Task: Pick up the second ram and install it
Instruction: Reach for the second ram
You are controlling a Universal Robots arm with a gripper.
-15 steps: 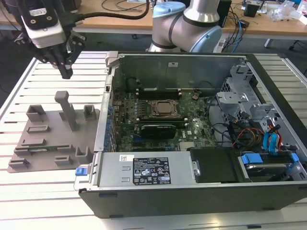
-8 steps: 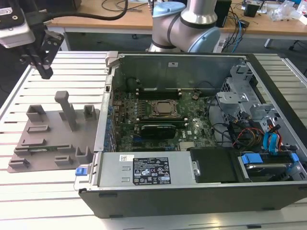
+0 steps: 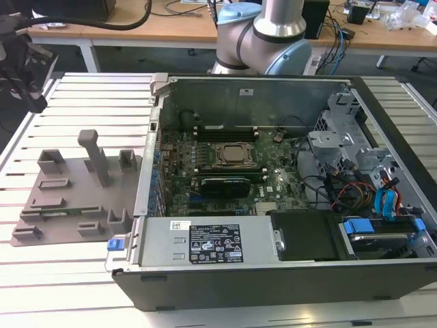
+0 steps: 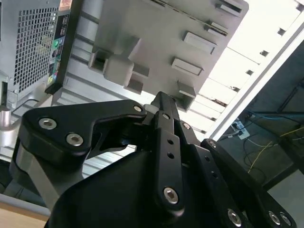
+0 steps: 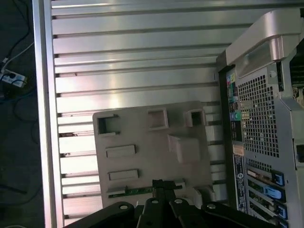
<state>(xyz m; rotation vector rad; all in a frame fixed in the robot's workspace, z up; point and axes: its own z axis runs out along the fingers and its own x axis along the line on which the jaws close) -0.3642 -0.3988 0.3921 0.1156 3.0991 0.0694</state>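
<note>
gripper (image 5: pixel 159 183): hanging over fixture plate (image 5: pixel 142 142), jaws sitting narrow, gripping nothing
second ram (image 5: pixel 130 192): lying in plate slot, just ahead of tips

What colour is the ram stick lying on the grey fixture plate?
Green. The second ram shows best in the first wrist view.

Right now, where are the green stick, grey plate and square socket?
Thin green circuit-board stick (image 5: pixel 129 192): first wrist view, its middle.
Flat grey plastic plate (image 5: pixel 152 161): first wrist view, bare surface.
Square metal-framed socket (image 3: pixel 233 156): exterior view, centre.
</note>
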